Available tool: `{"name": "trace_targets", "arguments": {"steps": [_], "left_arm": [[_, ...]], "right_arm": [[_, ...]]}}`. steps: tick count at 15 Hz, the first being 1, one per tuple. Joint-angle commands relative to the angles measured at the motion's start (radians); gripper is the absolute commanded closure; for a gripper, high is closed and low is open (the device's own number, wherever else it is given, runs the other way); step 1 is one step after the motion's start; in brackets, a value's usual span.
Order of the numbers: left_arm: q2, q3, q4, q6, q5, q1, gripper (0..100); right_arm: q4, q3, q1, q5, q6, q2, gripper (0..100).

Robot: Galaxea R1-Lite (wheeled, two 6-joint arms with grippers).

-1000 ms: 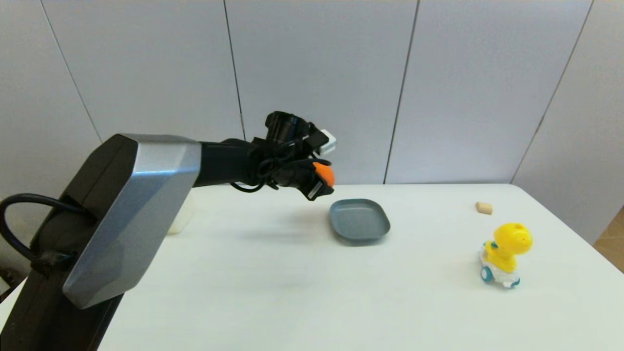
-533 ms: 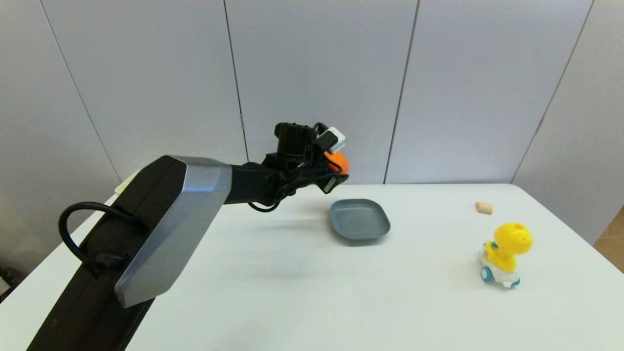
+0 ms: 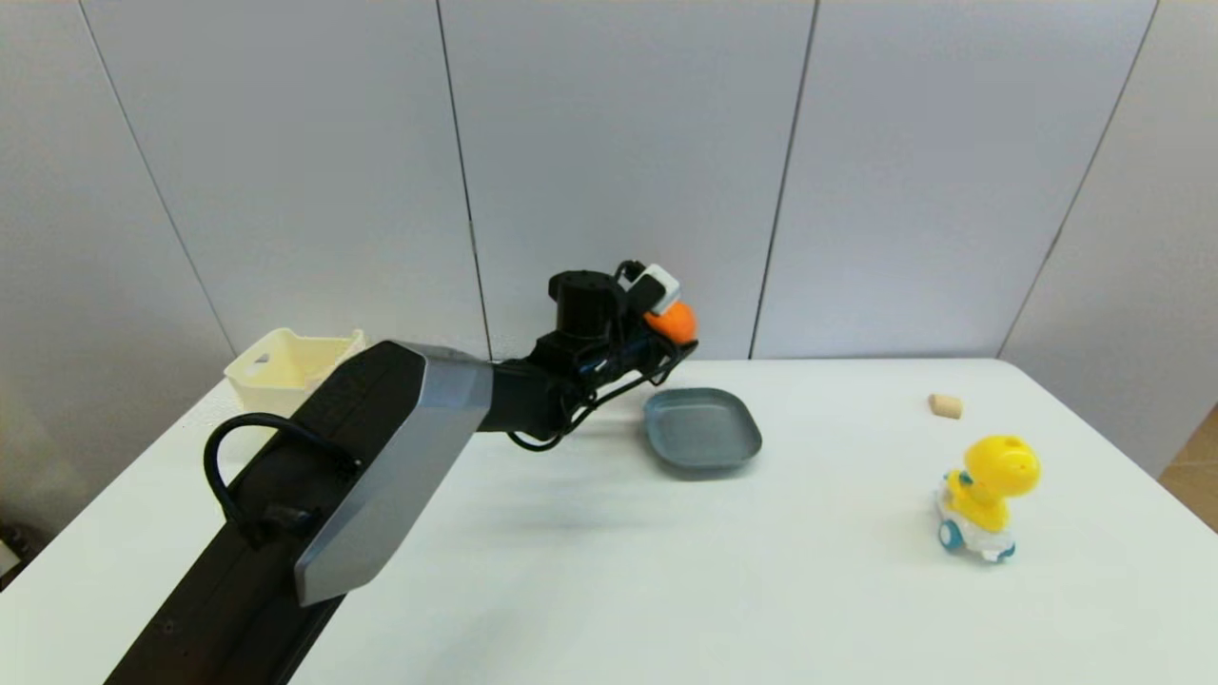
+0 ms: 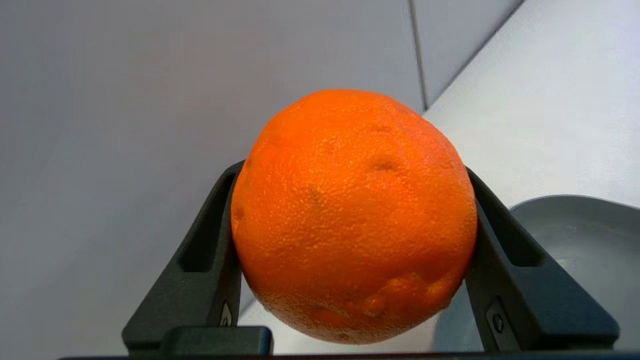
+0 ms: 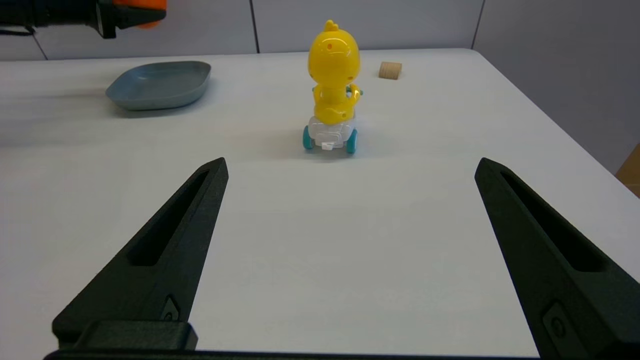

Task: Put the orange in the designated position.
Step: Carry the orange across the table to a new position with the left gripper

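Up above the white table (image 3: 609, 571), the left gripper (image 3: 671, 328) clamps the orange (image 4: 352, 215) between its fingers — aloft, just behind the grey plate (image 3: 702, 428). Low over the near table, the right gripper (image 5: 350, 250) gapes wide, holding nothing — the yellow dinosaur toy car (image 5: 332, 90) beyond it.

A white table (image 3: 666, 571) fills the lower part of the head view, its far edge meeting a wall (image 3: 618, 143) of pale grey panels split by thin dark vertical seams; 4 seams show. The panels turn around the table's right side too. Past the table's right corner, a strip of light brown floor (image 3: 1201, 466) shows. Light is soft and even, with faint shadows on the tabletop.
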Motion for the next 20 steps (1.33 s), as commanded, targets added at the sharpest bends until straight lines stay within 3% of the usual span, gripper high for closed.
{"name": "trace_targets", "arguments": {"steps": [1, 20], "left_arm": [[0.048, 0.000, -0.016, -0.003, -0.025, -0.003, 100], [0.035, 0.002, -0.030, -0.008, -0.033, -0.003, 100]], "right_arm": [[0.000, 0.000, 0.000, 0.000, 0.000, 0.000, 0], [0.000, 0.000, 0.000, 0.000, 0.000, 0.001, 0]]}}
